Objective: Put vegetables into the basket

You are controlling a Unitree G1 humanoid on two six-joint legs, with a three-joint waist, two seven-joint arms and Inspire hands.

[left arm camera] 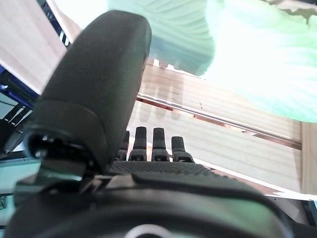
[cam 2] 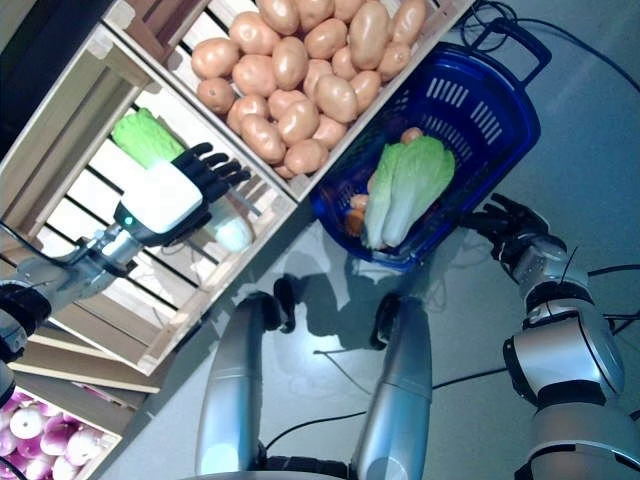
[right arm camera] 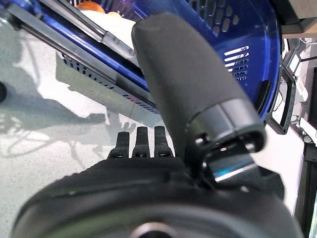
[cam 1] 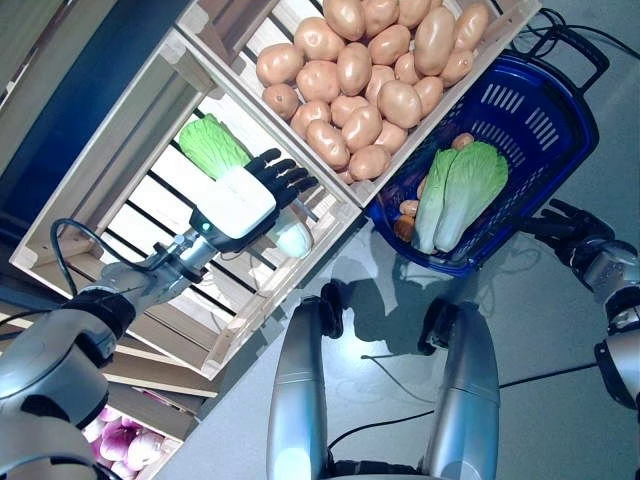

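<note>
Cabbages: one [cam 1: 212, 146] crated, two [cam 1: 462, 194] basketed.

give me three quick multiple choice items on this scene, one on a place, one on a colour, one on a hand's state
1. Where do the potatoes lie?
A. in a wooden crate
B. on the floor
C. in the blue basket

2. What colour is the basket?
A. red
B. blue
C. yellow

3. How is the left hand?
A. shut on a potato
B. open, over the cabbage in the crate
C. inside the basket

Answers:
1. A, they are piled in the wooden crate next to the basket.
2. B, its slotted walls and rim are blue, with two cabbages already lying inside.
3. B, its fingers reach out straight above the crate cabbage, curled round nothing.
</note>
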